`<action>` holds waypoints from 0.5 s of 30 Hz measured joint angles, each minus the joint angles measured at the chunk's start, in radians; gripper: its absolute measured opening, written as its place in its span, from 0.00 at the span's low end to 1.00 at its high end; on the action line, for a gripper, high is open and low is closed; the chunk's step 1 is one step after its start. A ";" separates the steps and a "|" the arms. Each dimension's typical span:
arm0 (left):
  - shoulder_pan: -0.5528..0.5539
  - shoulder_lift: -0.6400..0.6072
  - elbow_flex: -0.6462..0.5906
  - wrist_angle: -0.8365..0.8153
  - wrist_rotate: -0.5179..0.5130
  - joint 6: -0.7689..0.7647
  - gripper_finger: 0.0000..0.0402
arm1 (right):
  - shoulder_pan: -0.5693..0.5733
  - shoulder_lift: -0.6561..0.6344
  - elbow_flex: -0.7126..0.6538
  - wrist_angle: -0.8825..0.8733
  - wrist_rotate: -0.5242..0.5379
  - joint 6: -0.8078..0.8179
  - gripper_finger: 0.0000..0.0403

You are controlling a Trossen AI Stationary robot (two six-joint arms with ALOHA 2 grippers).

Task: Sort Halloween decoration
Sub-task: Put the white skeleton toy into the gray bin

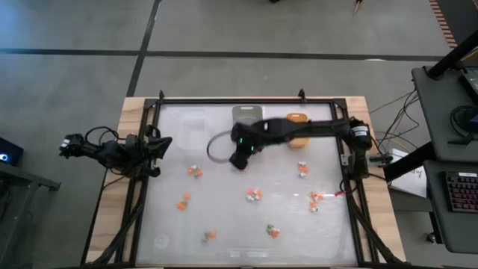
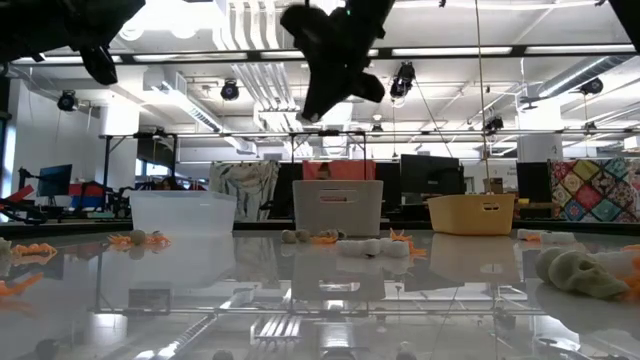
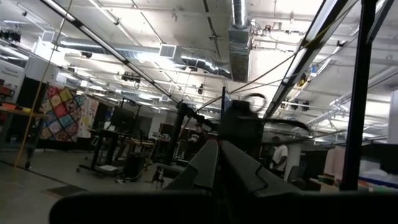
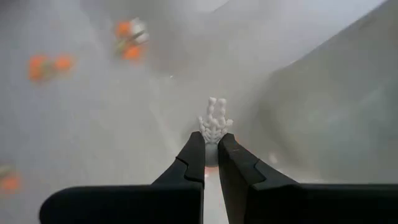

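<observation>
My right gripper [image 4: 211, 146] hangs over the middle of the table [image 1: 239, 159] and is high above the glass top in the low view [image 2: 318, 100]. It is shut on a small white trinket shaped like a bony hand [image 4: 214, 119]. Orange, white and tan trinkets lie scattered on the top [image 1: 196, 172] [image 1: 254, 195] [image 1: 316, 199] [image 1: 273, 231]. My left gripper [image 3: 219, 148] is shut on nothing and waits at the table's left edge [image 1: 159, 146]. My right gripper pinches the white trinket by its lower end [image 4: 213, 135] between the two fingertips [image 4: 198, 144]. The fingers come from above, pointing down. The trinket sticks out beyond the fingertips and is lifted clear of the table.
Three small trays stand in a row at the far edge: clear [image 1: 196, 123], grey [image 1: 246, 113] and orange-yellow [image 1: 297, 119]; the low view shows them too [image 2: 183, 212] [image 2: 337, 207] [image 2: 471, 214]. A dark frame [image 1: 246, 100] borders the table. A greenish skull trinket [image 2: 580, 272] lies near the camera.
</observation>
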 joint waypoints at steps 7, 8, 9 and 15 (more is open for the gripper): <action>0.000 0.000 0.000 -0.003 0.000 -0.084 0.00 | -0.187 0.015 0.000 0.002 -0.007 -0.372 0.03; 0.000 0.000 0.000 -0.003 0.000 -0.094 0.00 | -0.212 0.022 0.000 0.005 -0.013 -0.435 0.03; 0.000 0.000 0.000 -0.003 0.000 -0.103 0.00 | -0.234 0.031 -0.002 0.005 -0.017 -0.503 0.03; 0.000 0.005 0.000 -0.008 0.000 -0.154 0.00 | -0.307 0.089 -0.003 0.018 -0.017 -0.807 0.03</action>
